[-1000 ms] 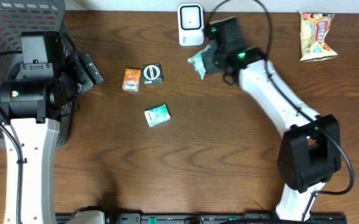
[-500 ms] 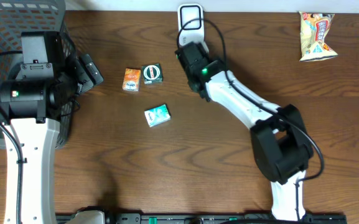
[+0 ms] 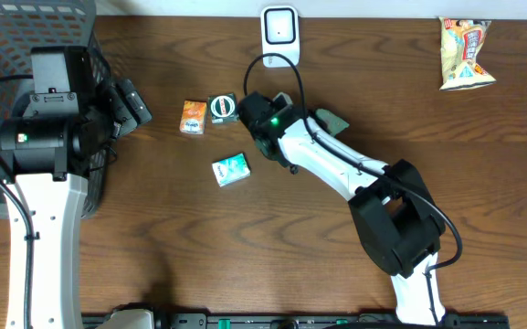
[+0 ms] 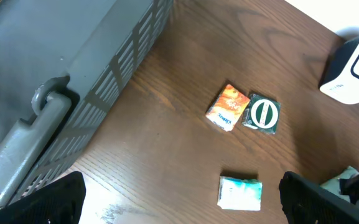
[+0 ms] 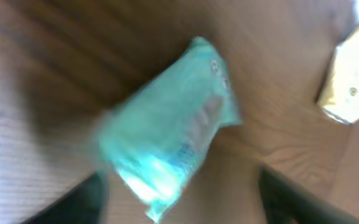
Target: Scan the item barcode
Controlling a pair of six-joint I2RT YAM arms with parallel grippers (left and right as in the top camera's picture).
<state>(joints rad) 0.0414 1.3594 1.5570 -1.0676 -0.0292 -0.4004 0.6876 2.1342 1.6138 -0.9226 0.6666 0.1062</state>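
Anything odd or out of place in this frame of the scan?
Yes. The teal packet shows as a tilted blur ahead of the right gripper, whose jaws stand wide apart and do not clamp it. It looks loose rather than held, away from the scanner. Whether it is lying on the table is unclear.

I've got overhead staring straight down from high up, the whole desk (image 3: 153, 256) in frame. My left wrist view sits beside the basket (image 4: 73, 62), angled down across the desk toward the scanner (image 4: 353, 68). It shares that scanner and the orange packet (image 4: 228, 107) with overhead. Right wrist is in close and blurred, looking down on a teal pouch (image 5: 167, 137), with a yellow bag (image 5: 352, 81) at its edge.
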